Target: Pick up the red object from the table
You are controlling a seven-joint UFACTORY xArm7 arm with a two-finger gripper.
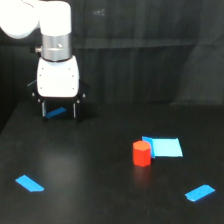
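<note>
The red object (141, 153) is a small red-orange block standing upright on the black table (90, 170), right of centre, touching the left edge of a flat blue rectangle (165, 147). My gripper (59, 109) hangs from the white arm at the back left, far from the block. Its two dark fingers (43, 108) point down with a gap between them, open and empty. A blue strip (56, 112) shows through that gap, behind or beneath the fingers.
A blue strip (29, 183) lies at the front left and another (200, 192) at the front right. The black backdrop (150, 50) rises behind the table.
</note>
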